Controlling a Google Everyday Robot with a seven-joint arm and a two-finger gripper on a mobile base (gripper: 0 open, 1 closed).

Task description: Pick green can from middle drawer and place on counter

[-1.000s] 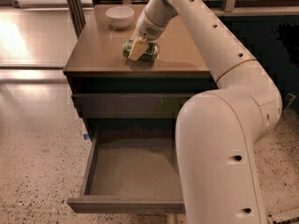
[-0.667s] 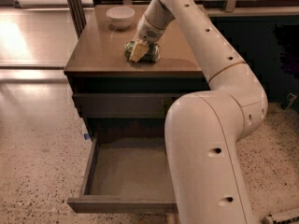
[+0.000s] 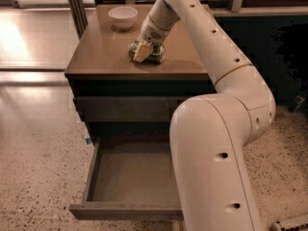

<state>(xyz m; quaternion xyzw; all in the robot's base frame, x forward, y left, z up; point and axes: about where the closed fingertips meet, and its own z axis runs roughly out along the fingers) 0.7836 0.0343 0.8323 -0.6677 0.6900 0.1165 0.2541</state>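
Note:
The green can (image 3: 153, 55) lies on its side on the tan counter (image 3: 101, 52), near the middle of the top. My gripper (image 3: 144, 51) reaches down from the right and is opening around the can, with one tan fingertip (image 3: 140, 53) showing in front of it. The can rests on the counter surface. The middle drawer (image 3: 130, 177) is pulled out below, and its grey-brown floor is bare. My white arm covers the drawer's right part.
A white bowl (image 3: 122, 16) stands at the back left of the counter. A dark post (image 3: 74, 6) rises behind the cabinet's left corner. Speckled floor (image 3: 38, 177) lies to the left of the open drawer. A dark cabinet wall (image 3: 284, 57) is at the right.
The gripper and can stay at the same spot on the counter. The arm's big lower link has shifted left, covering more of the drawer.

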